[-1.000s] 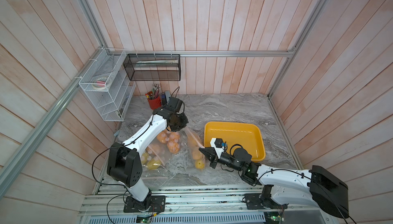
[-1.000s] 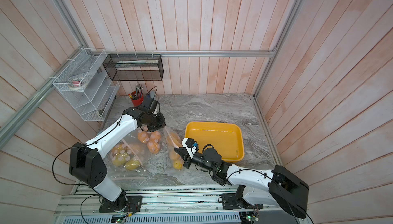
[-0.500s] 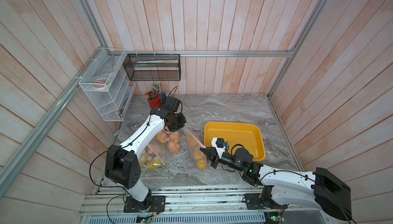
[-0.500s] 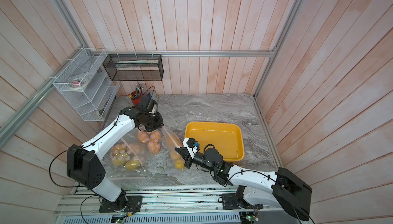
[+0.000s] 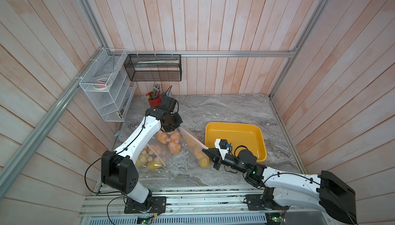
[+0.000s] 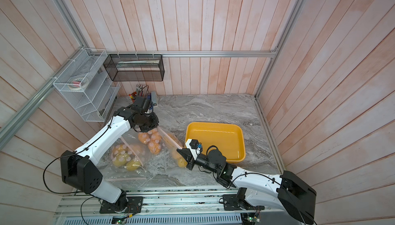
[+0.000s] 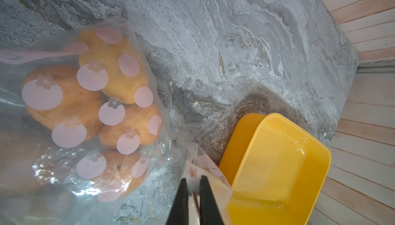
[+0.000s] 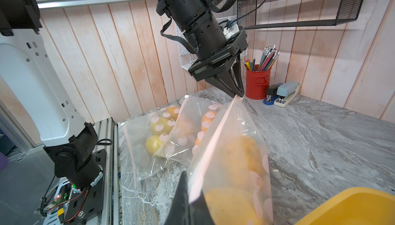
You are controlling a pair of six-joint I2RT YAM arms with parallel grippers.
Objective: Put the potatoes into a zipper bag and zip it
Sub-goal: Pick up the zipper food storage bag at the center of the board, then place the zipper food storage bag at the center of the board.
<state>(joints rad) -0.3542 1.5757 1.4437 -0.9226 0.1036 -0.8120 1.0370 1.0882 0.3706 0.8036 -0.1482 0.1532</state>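
- Our left arm and right arm have white shells and black joints.
- Thin black cables loop alongside.
- Black tapered fingers on our left hand and right hand.

Light: bright, even and white, falling from overhead in every view.
Shadows: faint, soft-edged patches on the marble table.
Glare: white sheen on the yellow tray floor and on a crinkled clear bag.
Focus: the zipper bag and the left gripper are soft close to the lenses.
Edges: wall planks fan outward in both top views.
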